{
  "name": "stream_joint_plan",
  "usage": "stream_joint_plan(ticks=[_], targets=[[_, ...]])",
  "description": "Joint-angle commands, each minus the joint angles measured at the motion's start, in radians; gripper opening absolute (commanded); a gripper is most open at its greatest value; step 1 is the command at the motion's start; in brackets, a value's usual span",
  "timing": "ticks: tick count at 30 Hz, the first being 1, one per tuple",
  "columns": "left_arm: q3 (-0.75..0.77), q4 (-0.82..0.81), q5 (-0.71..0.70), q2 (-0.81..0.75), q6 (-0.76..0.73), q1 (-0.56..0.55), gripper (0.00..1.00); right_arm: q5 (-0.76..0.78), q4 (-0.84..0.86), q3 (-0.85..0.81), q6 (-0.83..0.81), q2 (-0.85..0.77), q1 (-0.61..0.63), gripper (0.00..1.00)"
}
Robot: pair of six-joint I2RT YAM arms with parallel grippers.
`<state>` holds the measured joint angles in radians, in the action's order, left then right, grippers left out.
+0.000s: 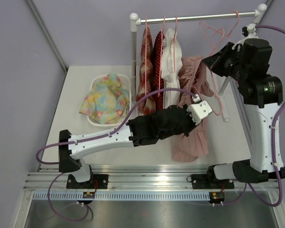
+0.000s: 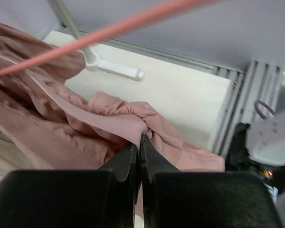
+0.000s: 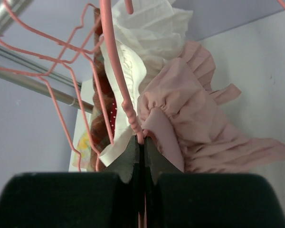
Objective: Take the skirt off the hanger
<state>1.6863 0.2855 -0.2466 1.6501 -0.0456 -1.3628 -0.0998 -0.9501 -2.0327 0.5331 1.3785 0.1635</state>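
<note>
Left of the silver metal clothes rail, a white plastic basket on the pale worktop holds one crumpled floral cloth in yellow, green and pink. Under the rail's left half hang a red patterned garment and a white ruffled one. The dusty-pink gathered fabric skirt hangs below the rail's middle, trailing onto the worktop. The left claw is pinched together on a fold at the skirt's band. Under the rail's right half, the right claw is clamped on the thin pink wire hanger. The skirt looks light, soft and limp, apt to stretch or snag on wire. Its gathered band seems the surest hold.
</note>
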Motion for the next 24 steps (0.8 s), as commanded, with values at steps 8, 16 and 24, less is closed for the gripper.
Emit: stream_joint_plan(ticks=[8, 16, 24], targets=[[0.563, 0.087, 0.046, 0.293, 0.041, 0.274, 0.00, -0.135, -0.186, -0.090, 0.001, -0.163, -0.001, 0.00], [0.215, 0.011, 0.162, 0.012, 0.096, 0.145, 0.00, 0.026, -0.165, -0.262, -0.108, -0.040, 0.001, 0.00], [-0.213, 0.082, -0.063, -0.424, 0.194, -0.093, 0.00, 0.126, -0.001, -0.377, -0.176, 0.149, 0.001, 0.00]])
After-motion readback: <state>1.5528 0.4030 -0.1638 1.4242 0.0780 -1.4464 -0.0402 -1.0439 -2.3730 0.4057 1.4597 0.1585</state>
